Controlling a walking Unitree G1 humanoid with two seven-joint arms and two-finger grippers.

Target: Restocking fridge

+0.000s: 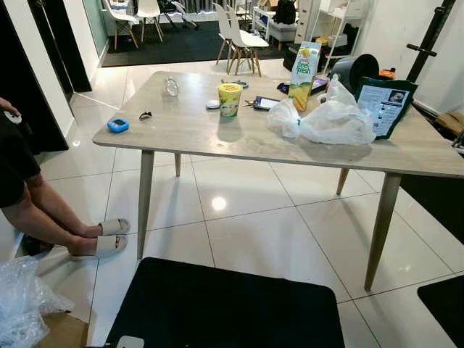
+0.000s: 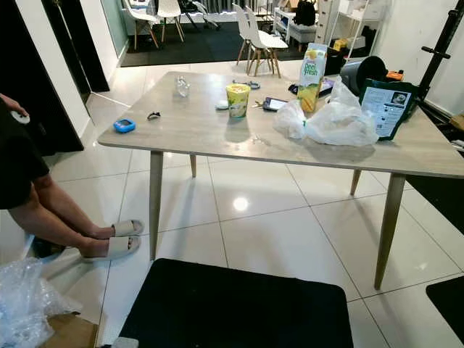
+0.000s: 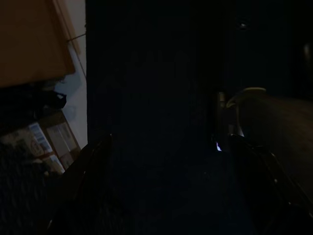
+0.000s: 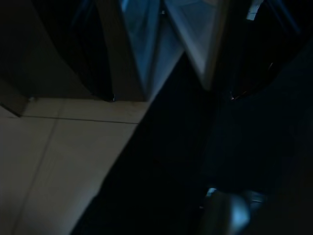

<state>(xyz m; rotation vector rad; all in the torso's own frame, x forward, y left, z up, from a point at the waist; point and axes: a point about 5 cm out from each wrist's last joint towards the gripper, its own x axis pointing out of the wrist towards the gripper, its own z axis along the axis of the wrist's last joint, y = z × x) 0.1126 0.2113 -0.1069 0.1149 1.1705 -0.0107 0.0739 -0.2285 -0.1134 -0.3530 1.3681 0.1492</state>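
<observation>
Beyond the black mat (image 1: 225, 304), the juice carton (image 1: 304, 76) stands upright; gripper states unclear.

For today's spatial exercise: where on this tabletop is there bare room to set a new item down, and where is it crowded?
The near strip of the table in front of the yellow cup is bare. The far right is crowded: juice carton, white plastic bag and dark pouch stand close together.
</observation>
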